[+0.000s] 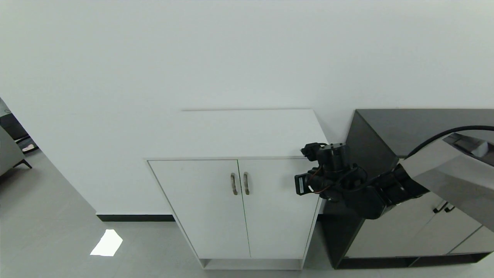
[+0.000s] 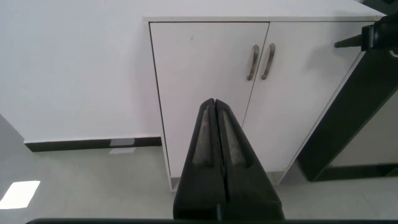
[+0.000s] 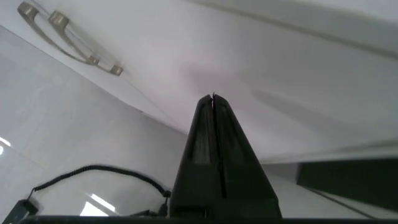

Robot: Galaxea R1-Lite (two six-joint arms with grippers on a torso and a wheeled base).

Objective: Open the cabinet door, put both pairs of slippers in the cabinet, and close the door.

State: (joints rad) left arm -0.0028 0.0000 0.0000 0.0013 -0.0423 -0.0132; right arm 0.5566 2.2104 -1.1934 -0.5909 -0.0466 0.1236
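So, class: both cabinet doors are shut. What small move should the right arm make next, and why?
Probably keep the right pincer shut and ease it back away from the right door. The pincer is shut and appears to sit near that door's outer top corner, well apart from the handle. The door has already been closed, and no slippers are left outside to go in.

The cabinet (image 1: 200, 204) has smooth, matt white panels, and its 2 handles (image 1: 234, 183) look like brushed metal with a dull sheen. The darker cabinet (image 1: 405, 127) beside it is matt, and the floor (image 1: 50, 231) is smooth grey with a faint shine. The left gripper (image 2: 214, 104) looks like matt black plastic.
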